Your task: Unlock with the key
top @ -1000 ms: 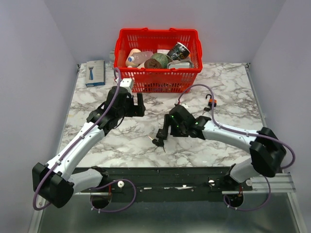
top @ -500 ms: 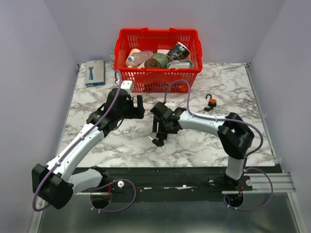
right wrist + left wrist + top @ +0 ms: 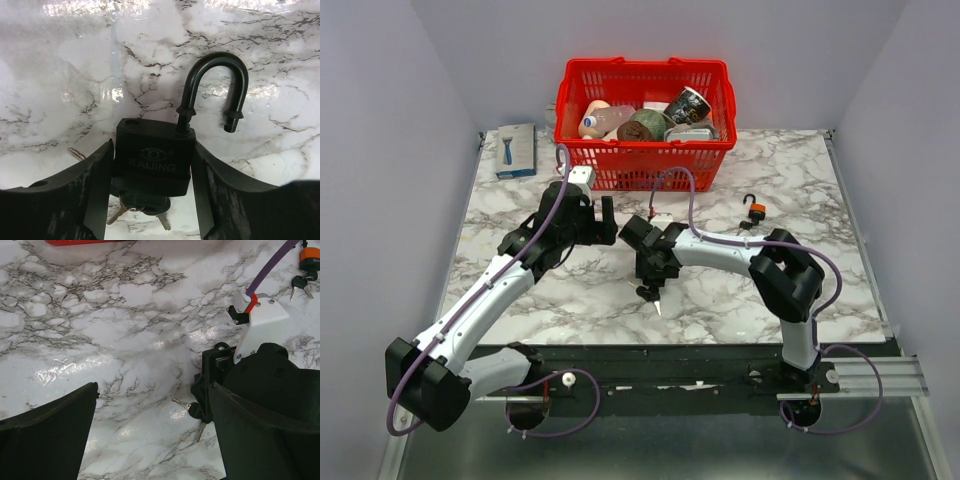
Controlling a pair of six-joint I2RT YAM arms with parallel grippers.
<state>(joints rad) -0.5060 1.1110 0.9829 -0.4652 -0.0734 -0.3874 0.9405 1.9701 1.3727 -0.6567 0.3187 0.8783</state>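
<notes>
Right hand (image 3: 152, 150): lowered to the counter (image 3: 800, 170) near its middle, in front of the red basket (image 3: 645, 165); narrowed around the padlock, one finger against each side of its body.
Padlock (image 3: 150, 145): black, lying flat on the counter with its printed face up, the body set squarely between the right hand's fingers (image 3: 75, 200).
Shackle (image 3: 215, 61): sticks out past the fingertips, away from the wrist; one leg sits in the body, and the free end stands clear of its hole, turned off to the side.
Keys (image 3: 142, 204): a small bunch at the bottom end of the padlock, deep between the fingers on the wrist side, resting on the counter; whether one sits in the keyhole cannot be told.
Left hand (image 3: 155, 440): spread wide, holding nothing, hovering over bare marble just left of the right hand; the padlock lies off to its right, apart from both its fingers.
Orange padlock (image 3: 756, 210): with its own keys, further right on the counter, well apart from both hands.
Blue packet (image 3: 516, 150): at the far left corner, beside the basket.
</notes>
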